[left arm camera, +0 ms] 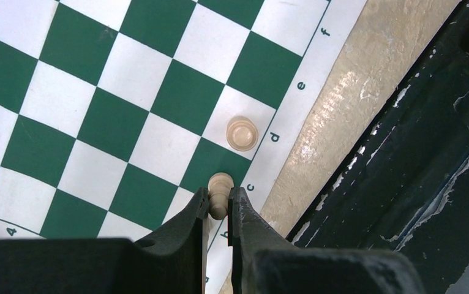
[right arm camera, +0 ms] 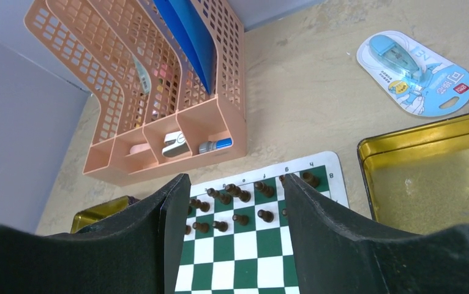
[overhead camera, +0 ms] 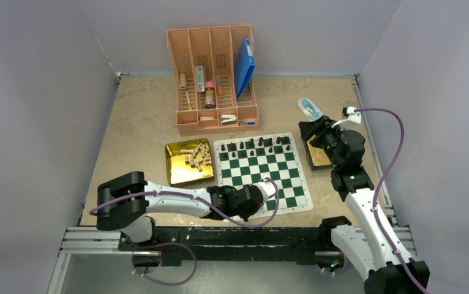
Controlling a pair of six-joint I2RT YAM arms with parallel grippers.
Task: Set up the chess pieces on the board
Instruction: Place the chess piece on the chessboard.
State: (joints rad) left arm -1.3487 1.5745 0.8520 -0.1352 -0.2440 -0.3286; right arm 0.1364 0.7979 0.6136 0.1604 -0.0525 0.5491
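The green-and-white board (overhead camera: 262, 173) lies mid-table, with dark chess pieces (overhead camera: 259, 145) along its two far rows. My left gripper (left arm camera: 218, 211) is shut on a pale piece (left arm camera: 220, 191) over the near-edge green square by the letter c. I cannot tell whether the piece touches the board. Another pale piece (left arm camera: 242, 133) stands upright one square over, by the letter d. More pale pieces (overhead camera: 198, 156) lie in the gold tin (overhead camera: 180, 171) left of the board. My right gripper (right arm camera: 235, 179) hangs open and empty, right of the board's far corner, looking down on the dark pieces (right arm camera: 232, 199).
A pink organiser (overhead camera: 215, 73) with pens, bottles and a blue folder stands behind the board. A second gold tin (right arm camera: 428, 171), apparently empty, lies right of the board, below my right gripper. A packaged blue tape dispenser (right arm camera: 412, 70) lies behind it. The black rail (left arm camera: 416, 153) runs along the table's near edge.
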